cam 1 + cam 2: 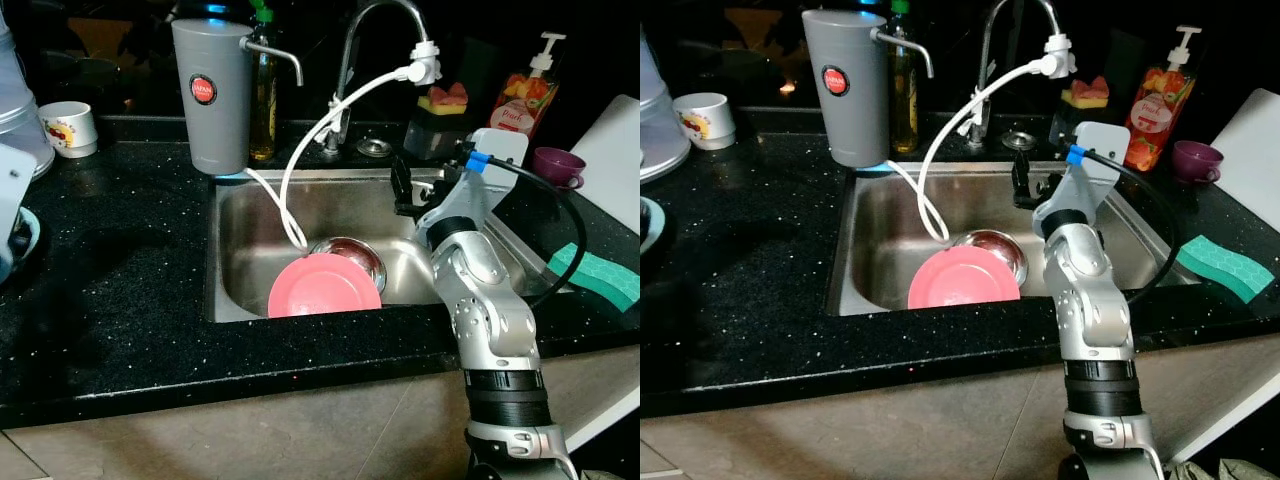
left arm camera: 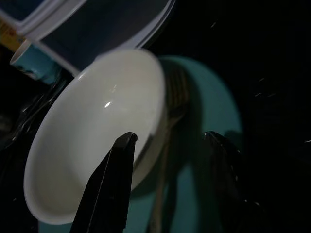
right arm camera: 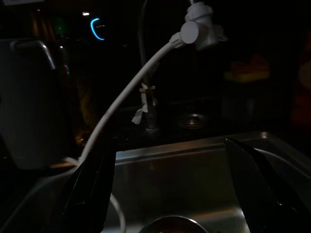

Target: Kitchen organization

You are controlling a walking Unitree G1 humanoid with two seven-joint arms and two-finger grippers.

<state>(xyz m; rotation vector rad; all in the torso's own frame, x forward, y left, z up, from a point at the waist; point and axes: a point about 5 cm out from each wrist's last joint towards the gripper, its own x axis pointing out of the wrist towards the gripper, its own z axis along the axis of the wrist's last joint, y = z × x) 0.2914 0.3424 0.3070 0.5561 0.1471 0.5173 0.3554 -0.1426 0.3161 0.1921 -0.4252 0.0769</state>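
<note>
A pink plate (image 1: 325, 286) leans in the steel sink (image 1: 240, 215), partly covering a steel bowl (image 1: 356, 254) behind it. My right gripper (image 1: 401, 186) hovers open over the sink's right side, above and right of the bowl, facing the faucet (image 3: 146, 58); the bowl's rim (image 3: 172, 223) lies below the fingers. At the far left counter, my left gripper (image 2: 170, 138) is open just above a white bowl (image 2: 97, 136). That bowl rests tilted on a teal plate (image 2: 214, 107) with a fork (image 2: 167, 126) beside it. Neither gripper holds anything.
A white hose (image 1: 330, 110) runs from the faucet into the sink. A grey filter jug (image 1: 210, 95), an oil bottle (image 1: 264, 95), a soap bottle (image 1: 527, 100) and sponges (image 1: 445, 98) line the back. A purple cup (image 1: 557, 165), green sponge (image 1: 598, 276) and white mug (image 1: 68, 128) sit on the black counter.
</note>
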